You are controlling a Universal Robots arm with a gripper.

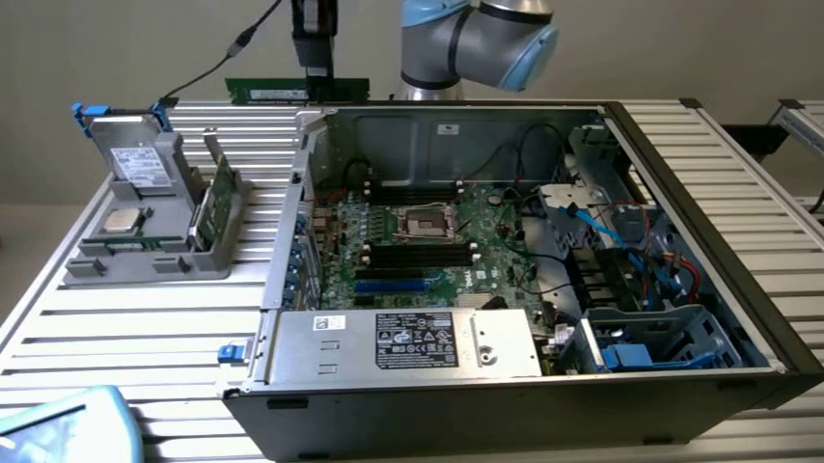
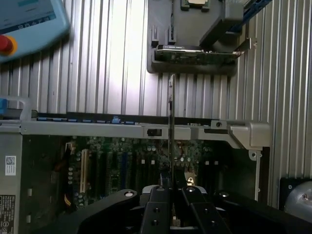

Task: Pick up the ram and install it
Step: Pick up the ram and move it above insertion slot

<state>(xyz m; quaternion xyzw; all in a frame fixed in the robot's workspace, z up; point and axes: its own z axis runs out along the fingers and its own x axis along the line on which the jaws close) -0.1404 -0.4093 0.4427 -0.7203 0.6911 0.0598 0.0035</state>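
The pick-up is done and the fitting is not. The jaws are closed on the upper edge of the ram [image 1: 296, 91], which hangs level below them in free air, touching nothing. In the wrist view it runs edge-on as a thin line straight out from between the jaws. It is held high, about over the rear corner of the open computer case [image 1: 386, 140], and well above the motherboard [image 1: 438, 270] on the case floor. The black memory slots [image 1: 415, 255] lie well below the jaws and towards the middle of the board, beside the processor socket [image 1: 426, 223]; they look empty, so seating the stick is, by my reading, all that is left. Below the jaws on the side away from the board, a grey tray [image 1: 154, 258] stands on the slatted desk [image 1: 142, 328]. It carries a wider green card [image 1: 222, 198], a small silver processor chip [image 1: 123, 220] and a boxed drive [image 1: 135, 164]. The case's side wall [image 2: 146, 129] rises between that tray and the board, so anything lowered to the slots has to pass inside it. A power supply [image 1: 399, 340] fills the end of the case farthest from the jaws. Loose blue cables [image 1: 616, 224] lie beyond the slots and seem clear of them. A teach pendant [image 1: 65, 424] rests at the desk's near left corner, out of the way.
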